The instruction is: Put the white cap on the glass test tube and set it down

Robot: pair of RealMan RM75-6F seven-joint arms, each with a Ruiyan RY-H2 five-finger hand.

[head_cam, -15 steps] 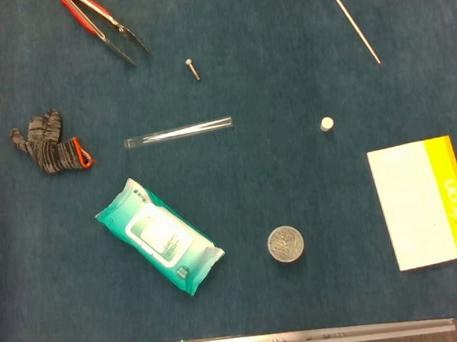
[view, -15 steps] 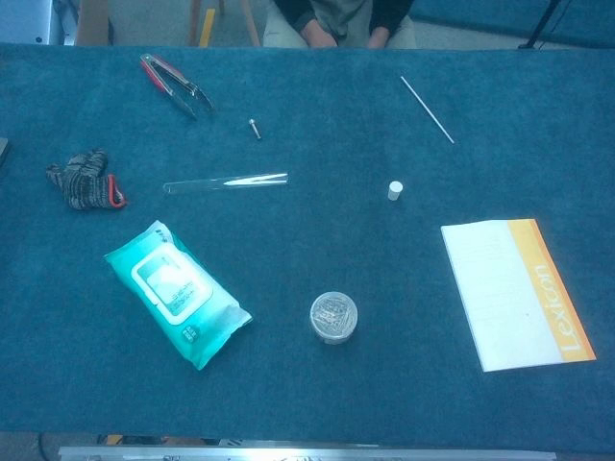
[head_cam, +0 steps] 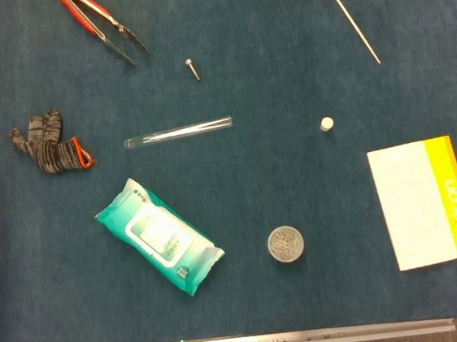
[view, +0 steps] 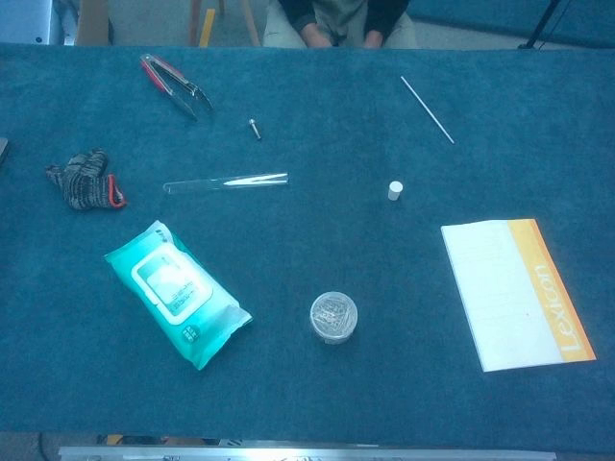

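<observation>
Nothing is started: no robot hand shows in either view. The test tube [head_cam: 178, 132] lies flat left of centre on the worktop [head_cam: 307, 293]; the white cap [head_cam: 327, 124] stands well apart, right of centre. Next, probably, each must be picked up.

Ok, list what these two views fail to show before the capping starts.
- Both hands: in neither view, so their state is unknown.
- Glass test tube: too thin and clear to tell which end is open in either view.
- White cap: too small to show its hollow side.
- Dark object: cut off by the left edge in the chest view.
- Person across the table: cut off by the top edge.
</observation>
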